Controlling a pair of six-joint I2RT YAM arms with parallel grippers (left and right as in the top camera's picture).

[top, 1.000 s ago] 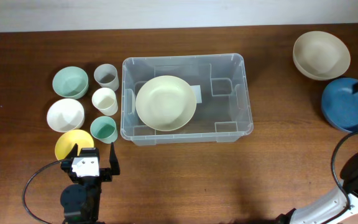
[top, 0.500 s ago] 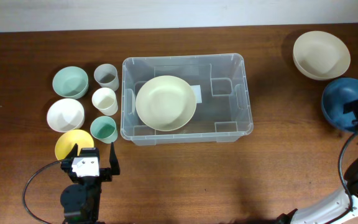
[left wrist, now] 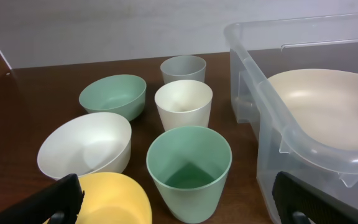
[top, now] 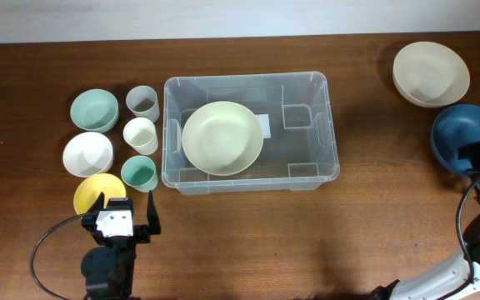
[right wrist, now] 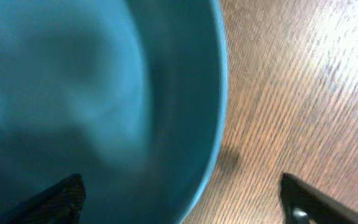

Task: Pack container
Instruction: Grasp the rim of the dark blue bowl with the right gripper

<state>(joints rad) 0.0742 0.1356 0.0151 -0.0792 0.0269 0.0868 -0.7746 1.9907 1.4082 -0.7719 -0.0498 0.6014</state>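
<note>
While both arms hung low at the near edge of the table, the one container stood at the middle of it, upright and clear. It held a single wide cream bowl in its left half, beside the white label on its base.

Left of the container stood three cups in a column: one grey, one cream and one green. Further left sat three small bowls, one green, one white and one yellow.

At the far right were two more bowls: a beige one and, nearer, a blue one. Whether the beige one was a stack could not be told.

The left gripper hung just beside the yellow bowl, jaws spread wide, with nothing in them. The right gripper was over the blue bowl. Its jaws were also spread wide, one inside the bowl and one outside over the wood. The rim ran between them, and neither finger pressed on it.
</note>
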